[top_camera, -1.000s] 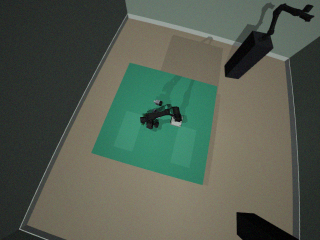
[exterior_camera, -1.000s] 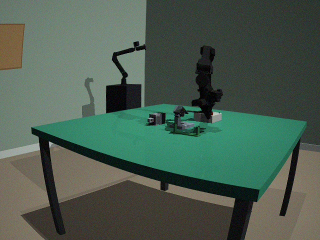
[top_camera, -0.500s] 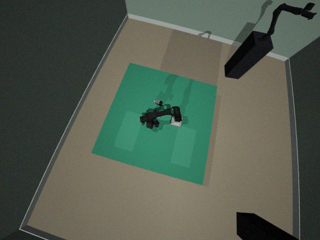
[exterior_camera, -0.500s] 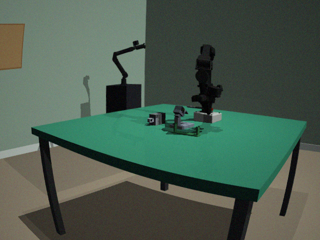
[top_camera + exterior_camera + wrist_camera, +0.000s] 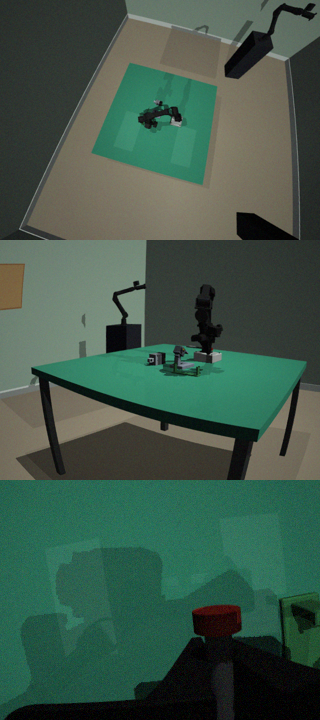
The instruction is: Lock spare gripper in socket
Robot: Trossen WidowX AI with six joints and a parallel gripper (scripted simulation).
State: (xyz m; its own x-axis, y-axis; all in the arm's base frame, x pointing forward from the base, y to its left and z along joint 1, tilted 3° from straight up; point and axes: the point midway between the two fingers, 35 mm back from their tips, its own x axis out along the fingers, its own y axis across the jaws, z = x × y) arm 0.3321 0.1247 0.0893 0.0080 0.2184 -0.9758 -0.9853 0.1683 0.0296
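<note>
The tool (image 5: 208, 350) (image 5: 206, 647) is closed down to a narrow gap on the lock pin (image 5: 195, 346) (image 5: 223, 680), gripping its grey shank just under the red head. In the exterior view the pin lies roughly level above the table (image 5: 144, 384) (image 5: 144, 85) (image 5: 150, 510), apart from the grey mount (image 5: 178, 356), so it looks fully drawn. The pin should be light, stiff and, with a smooth round shank, apt to roll or swivel in the fingers; a hold close to the head leaves the most length for pushing through. The spare gripper (image 5: 157, 359) (image 5: 158, 102) lies on the table beside the mount, undocked. It looks rigid and blocky, probably heavier than the pin, and best taken by the flat sides of its body, leaving the pale spigot end free. No brand, label or writing can be read.
</note>
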